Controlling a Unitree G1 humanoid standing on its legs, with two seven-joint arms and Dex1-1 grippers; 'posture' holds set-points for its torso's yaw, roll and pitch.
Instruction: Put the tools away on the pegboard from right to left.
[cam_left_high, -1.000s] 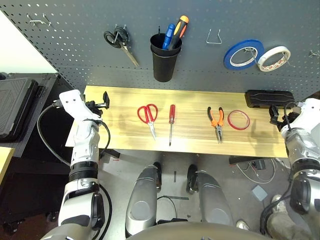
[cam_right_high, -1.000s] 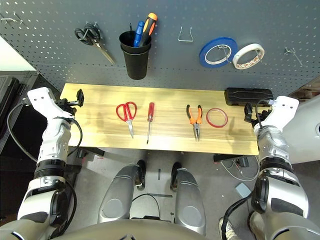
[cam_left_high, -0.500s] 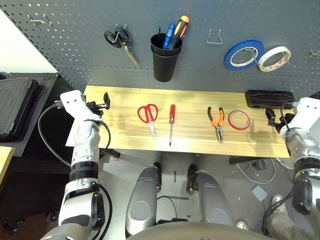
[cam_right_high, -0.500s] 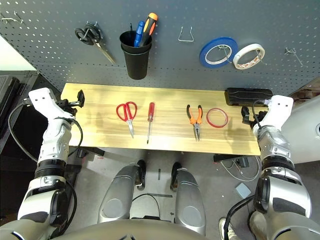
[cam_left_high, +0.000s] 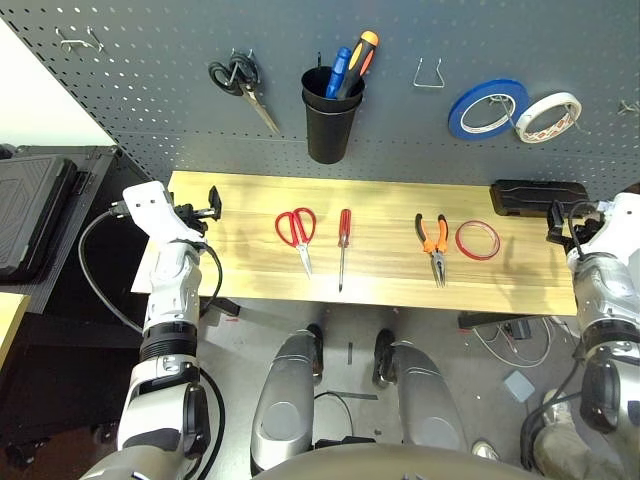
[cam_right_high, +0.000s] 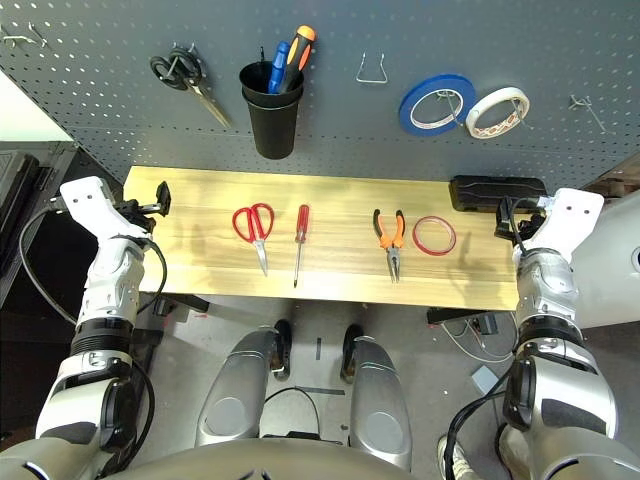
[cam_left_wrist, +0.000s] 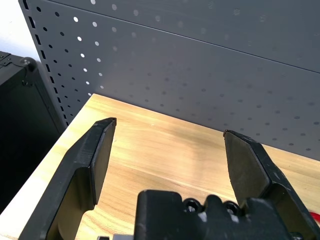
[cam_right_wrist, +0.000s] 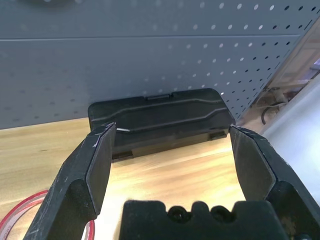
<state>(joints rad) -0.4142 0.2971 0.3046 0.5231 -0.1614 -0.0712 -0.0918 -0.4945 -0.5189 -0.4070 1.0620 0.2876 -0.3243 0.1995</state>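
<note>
Four tools lie in a row on the wooden table (cam_left_high: 240, 275): red-handled scissors (cam_left_high: 297, 232), a slim red-handled screwdriver (cam_left_high: 343, 240), orange-and-black pliers (cam_left_high: 433, 243) and, furthest right, a thin red tape ring (cam_left_high: 477, 240). Behind the table stands the dark grey pegboard (cam_left_high: 150, 120). My left gripper (cam_left_high: 208, 203) hovers open and empty over the table's left end, well left of the scissors. At the right end my right gripper (cam_left_high: 557, 226) is open and empty beside a black case, right of the tape ring (cam_right_wrist: 20, 212).
A flat black case (cam_left_high: 538, 196) lies at the table's back right. On the pegboard hang black-handled scissors (cam_left_high: 240, 82), a black cup (cam_left_high: 330, 118) holding screwdrivers, an empty wire hook (cam_left_high: 428, 75), a blue tape roll (cam_left_high: 487, 108) and a white one (cam_left_high: 547, 117). A dark box (cam_left_high: 30, 210) sits off the left.
My right gripper has shifted slightly to the right and toward the black case. The left arm and all tools are where they were.
</note>
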